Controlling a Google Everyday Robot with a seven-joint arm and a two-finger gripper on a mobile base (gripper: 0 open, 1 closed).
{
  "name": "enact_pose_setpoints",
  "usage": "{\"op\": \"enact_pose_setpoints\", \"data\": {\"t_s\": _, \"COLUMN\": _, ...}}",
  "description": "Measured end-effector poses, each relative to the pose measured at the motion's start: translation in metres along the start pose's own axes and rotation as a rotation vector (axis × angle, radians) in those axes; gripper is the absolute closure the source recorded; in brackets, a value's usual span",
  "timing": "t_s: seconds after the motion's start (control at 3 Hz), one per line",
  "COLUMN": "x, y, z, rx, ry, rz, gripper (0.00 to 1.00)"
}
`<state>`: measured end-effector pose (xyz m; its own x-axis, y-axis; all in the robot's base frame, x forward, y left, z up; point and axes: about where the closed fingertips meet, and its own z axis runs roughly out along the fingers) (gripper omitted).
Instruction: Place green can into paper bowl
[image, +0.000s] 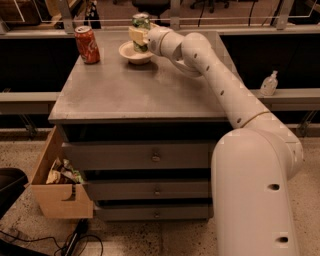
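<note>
Camera view: hand (139, 36), can (141, 22) over far-edge bowl (126, 51)

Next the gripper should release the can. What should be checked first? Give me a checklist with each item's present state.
1. Gripper grips the green can: ok, it is shut on the can's sides above the far end of the table.
2. Green can over the paper bowl: ok, its lower end is within the rim.
3. Can upright: ok.
4. Can bottom resting on the bowl's floor: cannot tell, the rim and gripper hide it.
5. Red soda can out of the way: ok, it stands apart from the bowl, toward the picture's left.
6. Bowl fully on the table: ok.
</note>
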<state>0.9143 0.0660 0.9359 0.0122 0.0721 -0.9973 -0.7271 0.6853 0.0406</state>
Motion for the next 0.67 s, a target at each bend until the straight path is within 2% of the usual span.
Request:
{"op": "enact_pose_setpoints", "data": {"t_s": 0.33, "x": 0.0087, "y": -0.0023, "z": 0.0053, "rx": 0.002, "ry": -0.002, "rz": 0.019, "gripper": 1.0}}
{"op": "enact_pose_setpoints", "data": {"t_s": 0.67, "x": 0.0101, "y": -0.0004, "z": 0.0076, "rx": -0.001, "ry": -0.001, "rz": 0.021, "gripper": 0.86}}
